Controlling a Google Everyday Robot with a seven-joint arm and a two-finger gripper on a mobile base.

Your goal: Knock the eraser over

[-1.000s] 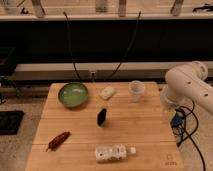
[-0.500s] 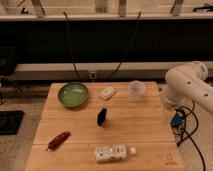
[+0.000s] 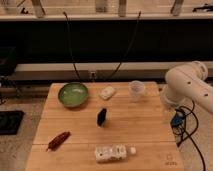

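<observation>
The eraser point(image 3: 102, 116) is a small black block standing upright near the middle of the wooden table point(image 3: 145, 135). My white arm point(image 3: 187, 87) is folded at the table's right edge. My gripper point(image 3: 175, 121) hangs below the arm beside the right edge, well to the right of the eraser and not touching it.
A green bowl point(image 3: 73, 94) stands at the back left. A white lumpy object point(image 3: 107, 92) and a clear cup point(image 3: 136, 90) are at the back. A red-brown object point(image 3: 58, 140) lies front left, a white bottle at the front. Cables hang behind.
</observation>
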